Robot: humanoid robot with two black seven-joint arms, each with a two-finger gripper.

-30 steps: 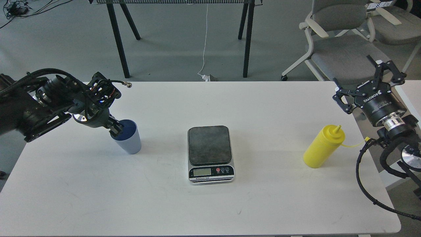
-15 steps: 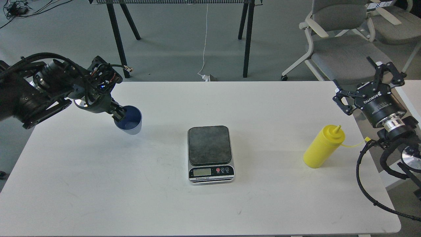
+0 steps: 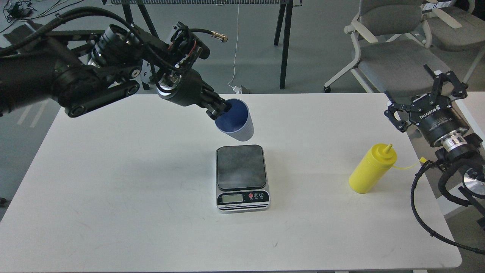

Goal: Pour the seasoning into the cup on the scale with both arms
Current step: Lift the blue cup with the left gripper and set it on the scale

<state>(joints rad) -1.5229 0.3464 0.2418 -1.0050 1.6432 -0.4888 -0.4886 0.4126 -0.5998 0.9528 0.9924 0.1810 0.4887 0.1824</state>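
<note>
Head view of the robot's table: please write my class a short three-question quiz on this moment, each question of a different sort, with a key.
1. True or false: the light blue ribbed plastic cup stands on the small silver digital scale.
2. Which gripper holds the cup? A) left gripper B) right gripper C) neither
3. Fill in: the yellow plastic squeeze bottle stands on the white table to the ___ of the scale, seen from the robot.

Key:
1. False; the cup is held in the air, tilted, above the scale's far edge.
2. A; it pinches the cup's rim, while the right gripper is open and empty.
3. Right.
</note>
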